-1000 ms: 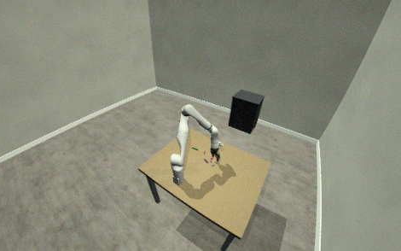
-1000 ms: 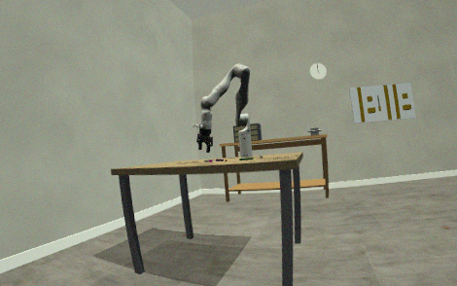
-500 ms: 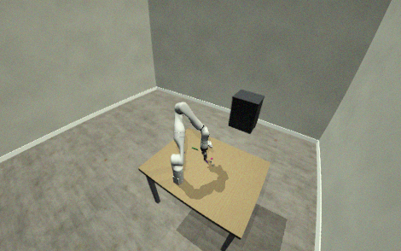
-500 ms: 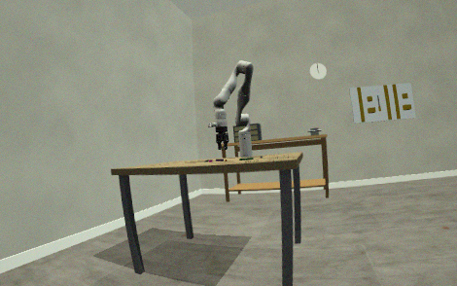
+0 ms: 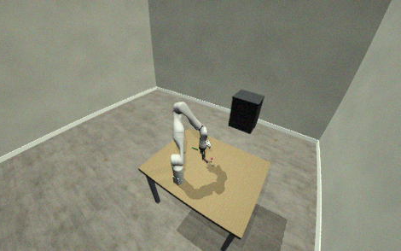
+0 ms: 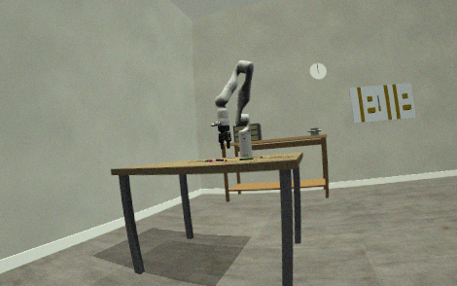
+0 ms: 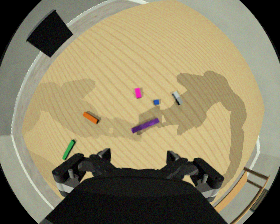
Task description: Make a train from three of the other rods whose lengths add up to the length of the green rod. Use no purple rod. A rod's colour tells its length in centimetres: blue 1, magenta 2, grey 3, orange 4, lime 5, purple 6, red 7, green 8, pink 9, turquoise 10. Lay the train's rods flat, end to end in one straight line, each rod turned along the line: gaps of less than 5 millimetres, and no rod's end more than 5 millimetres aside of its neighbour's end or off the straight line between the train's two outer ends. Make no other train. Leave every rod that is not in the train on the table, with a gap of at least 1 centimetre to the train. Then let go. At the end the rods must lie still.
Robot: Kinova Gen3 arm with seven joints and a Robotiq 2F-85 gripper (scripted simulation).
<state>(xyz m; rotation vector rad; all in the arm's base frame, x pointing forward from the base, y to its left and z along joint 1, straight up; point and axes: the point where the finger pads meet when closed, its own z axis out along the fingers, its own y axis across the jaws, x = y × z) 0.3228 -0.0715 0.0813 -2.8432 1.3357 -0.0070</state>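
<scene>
Wood table carries six rods: green nearest one edge, then orange, purple, magenta, blue, grey (all mid-table, apart).

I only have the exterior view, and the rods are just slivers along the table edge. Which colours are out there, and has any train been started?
Observer: The wrist view shows six rods, all lying apart: green rod, orange rod, purple rod, magenta rod, blue rod and grey rod. No train has been started.
Operator: Which rod is nearest the jaws?
Observer: The purple rod. It lies just ahead of the open, empty jaws, roughly midway between them.
Operator: Where are blue and grey?
Observer: They are side by side just beyond the purple rod, with a small gap between them. The orange rod lies well off to the other side.
</scene>
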